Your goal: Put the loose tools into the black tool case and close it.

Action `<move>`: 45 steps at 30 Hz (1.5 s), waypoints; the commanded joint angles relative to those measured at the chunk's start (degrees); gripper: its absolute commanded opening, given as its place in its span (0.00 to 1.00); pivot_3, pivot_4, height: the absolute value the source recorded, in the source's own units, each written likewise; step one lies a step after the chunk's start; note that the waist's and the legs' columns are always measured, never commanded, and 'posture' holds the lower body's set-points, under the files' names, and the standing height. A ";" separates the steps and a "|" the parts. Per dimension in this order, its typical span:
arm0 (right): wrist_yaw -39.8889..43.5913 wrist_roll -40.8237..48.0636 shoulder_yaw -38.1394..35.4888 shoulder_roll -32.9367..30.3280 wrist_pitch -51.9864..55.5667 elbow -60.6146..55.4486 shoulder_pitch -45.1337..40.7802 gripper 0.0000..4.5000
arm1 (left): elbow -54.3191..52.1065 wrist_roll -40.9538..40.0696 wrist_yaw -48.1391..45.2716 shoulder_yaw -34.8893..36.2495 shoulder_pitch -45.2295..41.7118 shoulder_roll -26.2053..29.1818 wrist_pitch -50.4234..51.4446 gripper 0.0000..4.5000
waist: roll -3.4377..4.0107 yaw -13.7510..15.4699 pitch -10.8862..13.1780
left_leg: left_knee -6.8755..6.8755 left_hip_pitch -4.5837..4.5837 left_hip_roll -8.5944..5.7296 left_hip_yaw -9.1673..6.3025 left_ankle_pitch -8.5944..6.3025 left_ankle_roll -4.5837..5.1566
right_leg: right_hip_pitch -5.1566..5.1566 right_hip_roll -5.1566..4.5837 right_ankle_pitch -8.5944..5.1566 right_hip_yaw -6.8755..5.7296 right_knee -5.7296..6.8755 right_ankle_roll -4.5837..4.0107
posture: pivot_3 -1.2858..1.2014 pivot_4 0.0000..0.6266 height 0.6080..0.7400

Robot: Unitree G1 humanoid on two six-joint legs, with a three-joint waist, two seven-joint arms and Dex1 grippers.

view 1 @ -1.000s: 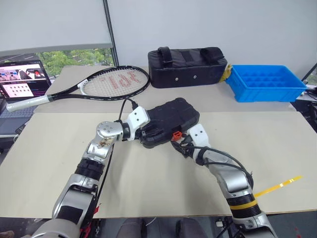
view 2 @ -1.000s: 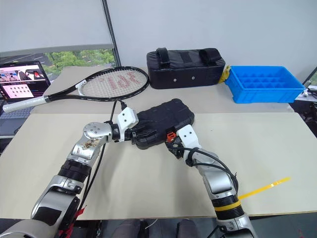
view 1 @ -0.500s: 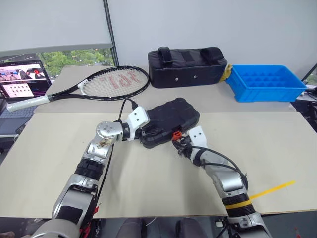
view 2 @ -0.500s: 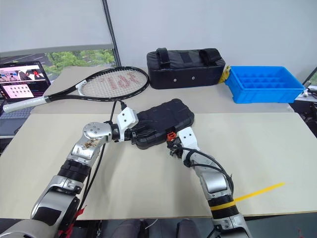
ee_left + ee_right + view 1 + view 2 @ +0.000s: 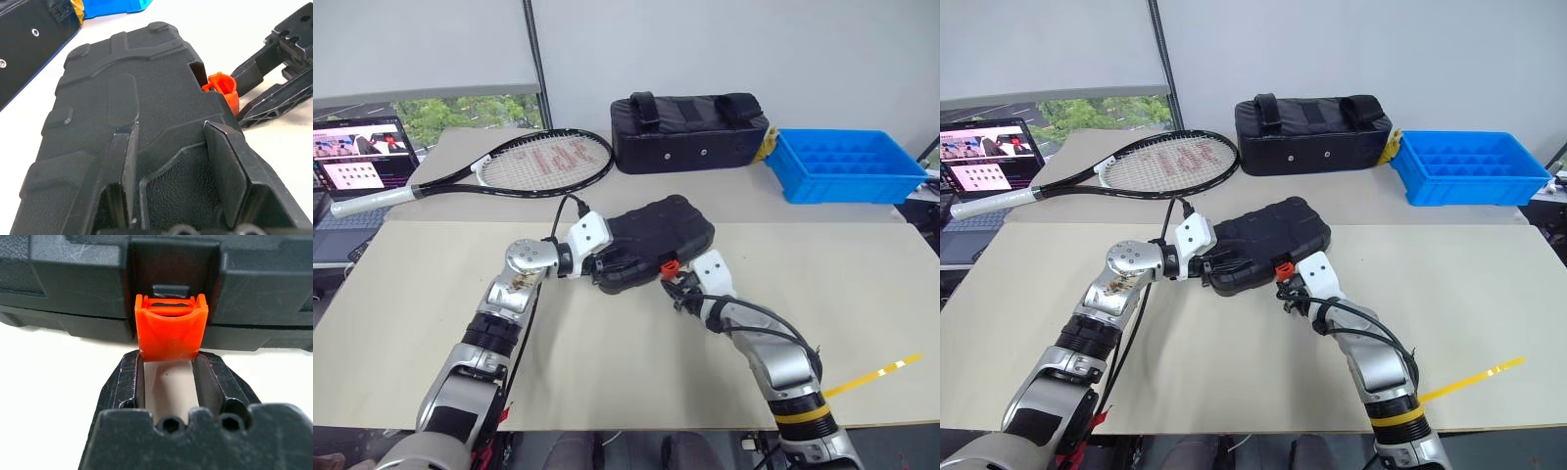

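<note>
With the left gripper [image 5: 171,171] spread flat on the black tool case [image 5: 651,240], the narrowed right gripper [image 5: 167,382] should press the orange latch [image 5: 170,330] squarely upward.

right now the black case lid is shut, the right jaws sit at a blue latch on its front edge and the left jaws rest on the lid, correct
Not quite: the latch is orange, not blue, as the right wrist view shows. The rest holds: the black case is shut, the right gripper is at that latch, and the left gripper rests on the lid.

The black tool case [image 5: 122,103] was moulded plastic with a matt, pebbled grain; its orange latch [image 5: 171,328] looked smooth and slightly glossy. The table [image 5: 636,362] was matt beige board.
</note>
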 commanded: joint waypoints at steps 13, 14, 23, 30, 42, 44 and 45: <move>-0.61 0.09 0.11 1.62 -0.93 2.68 -6.11 0.48 | 3.74 2.88 -0.67 -3.29 2.93 0.68 2.32 0.51 | -0.01 -0.79 -0.03 | 0.03 0.13 0.02 0.00 0.03 -0.04 | 0.09 0.04 0.00 0.05 0.06 0.00 | 0.52 0.24 0.92; -0.61 0.05 0.18 1.70 -0.96 2.75 -6.29 0.54 | 3.72 2.88 -0.64 -3.28 2.96 0.70 2.32 0.51 | -0.01 -0.84 -0.03 | 0.03 0.14 0.02 0.00 0.03 -0.04 | 0.10 0.04 0.01 0.05 0.07 0.00 | 0.52 0.24 0.92; 0.61 0.37 -0.11 -0.60 0.56 -0.84 -3.90 0.92 | 3.26 2.83 -0.31 -3.21 3.49 0.69 2.41 0.51 | 0.00 -0.98 -0.04 | 0.04 0.15 0.01 0.00 0.04 -0.05 | 0.11 0.02 0.02 0.07 0.08 0.01 | 0.52 0.24 0.92; 1.48 2.13 -2.03 -2.49 1.98 -6.71 0.23 0.77 | 3.45 2.81 -0.43 -3.13 3.56 0.74 2.33 0.51 | -0.01 -0.96 -0.07 | 0.03 0.15 0.02 0.00 0.02 -0.04 | 0.12 0.01 0.02 0.07 0.06 0.01 | 0.52 0.24 0.92; -0.18 1.86 -0.95 -0.11 -0.45 -4.98 -2.21 0.02 | 3.54 2.84 -0.15 -3.26 3.80 0.28 2.34 0.51 | -0.01 -0.99 -0.08 | 0.03 0.15 0.02 0.00 0.03 -0.04 | 0.12 0.01 0.02 0.07 0.06 0.01 | 0.52 0.24 0.92; -0.53 1.67 -0.54 0.84 -1.34 -2.97 -3.80 0.02 | 3.50 2.82 -0.17 -3.24 3.73 0.28 2.39 0.51 | -0.04 -0.96 -0.10 | 0.03 0.16 0.02 0.00 0.03 -0.04 | 0.13 0.01 0.02 0.07 0.06 0.01 | 0.52 0.24 0.92; -0.63 1.52 -0.32 1.19 -1.86 -2.08 -4.48 0.02 | 3.48 2.81 -0.17 -3.21 3.70 0.31 2.41 0.51 | -0.05 -1.04 -0.10 | 0.03 0.17 0.02 0.00 0.03 -0.04 | 0.14 0.03 0.02 0.06 0.06 0.01 | 0.52 0.24 0.92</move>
